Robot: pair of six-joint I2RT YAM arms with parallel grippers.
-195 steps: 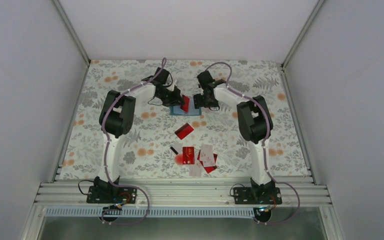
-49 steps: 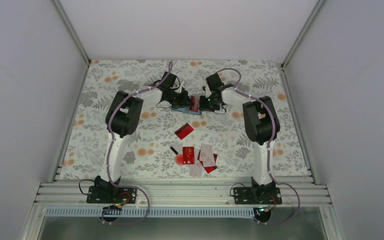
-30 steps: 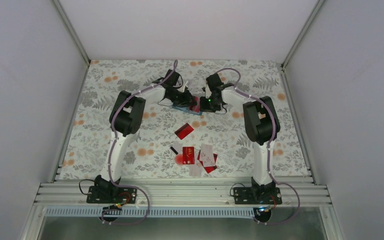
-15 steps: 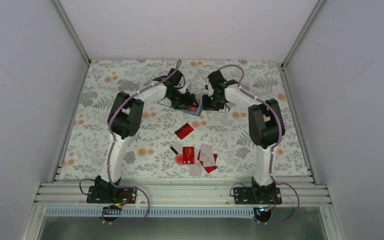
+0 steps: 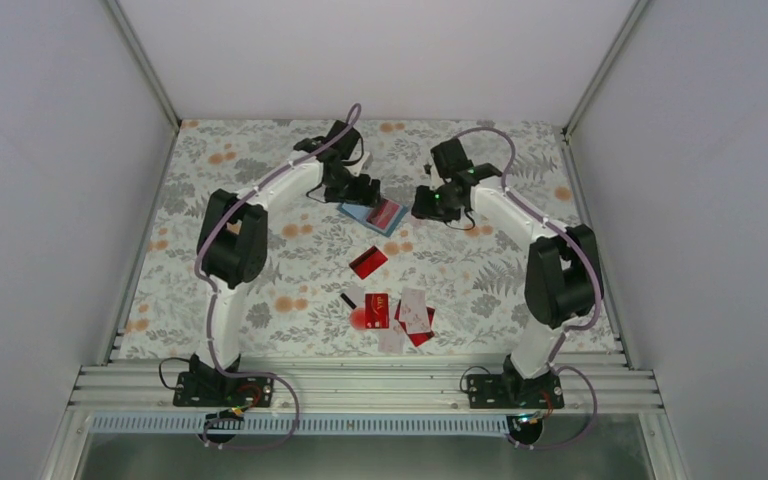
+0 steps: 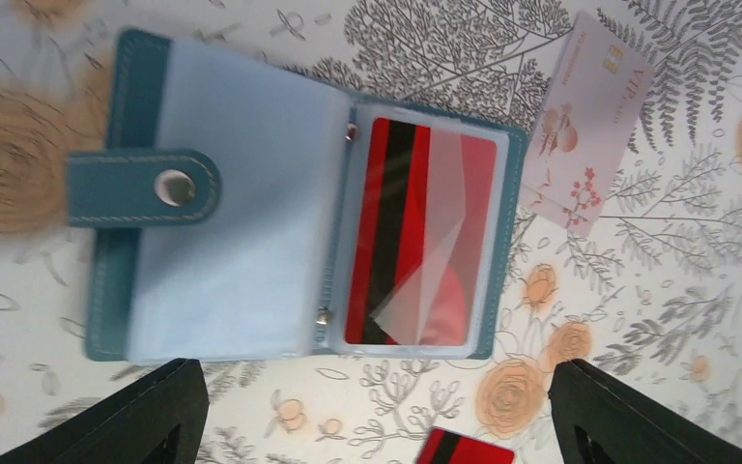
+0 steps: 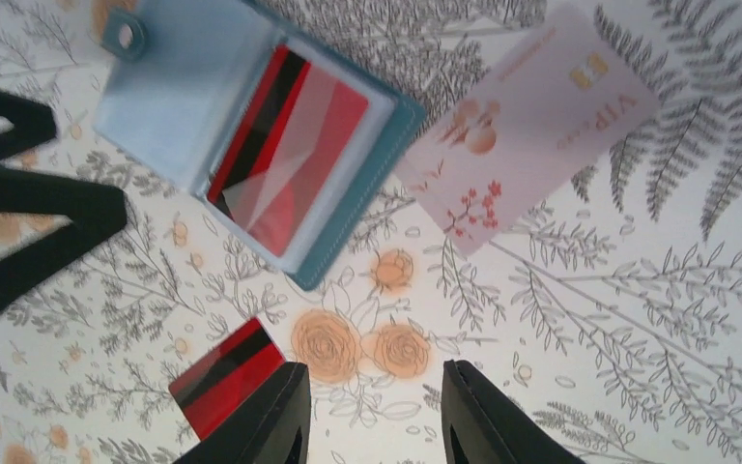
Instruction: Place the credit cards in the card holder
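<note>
Left gripper (image 6: pixel 377 430): jaws released and spread wide, nothing between them.

Ahead of these jaws, within the span of the two fingers and clear of both, the teal-blue rectangular card holder (image 6: pixel 237 222) lies opened flat on the floral-print tablecloth (image 5: pixel 260 170). Its snap tab is on the left page.

- Left page: pale blue lining, no card visible.
- Right page: one bright red card with a black stripe (image 6: pixel 415 232), seated in a clear plastic sleeve.

Beyond the holder's right edge, ahead of the right finger, a pale pink card marked "VIP" (image 6: pixel 585 126) lies flat on the cloth. It is just beside the holder; contact cannot be confirmed.

A loose red card with a black stripe (image 6: pixel 464 449) lies close in between the fingertips, touching neither.

Right gripper (image 7: pixel 372 425): jaws released, parted, empty. The holder lies ahead and left of them, the pink card ahead and right, the loose red card just left of the left fingertip.

Further red and white cards (image 5: pixel 400 315) lie clustered well behind both grippers.
</note>
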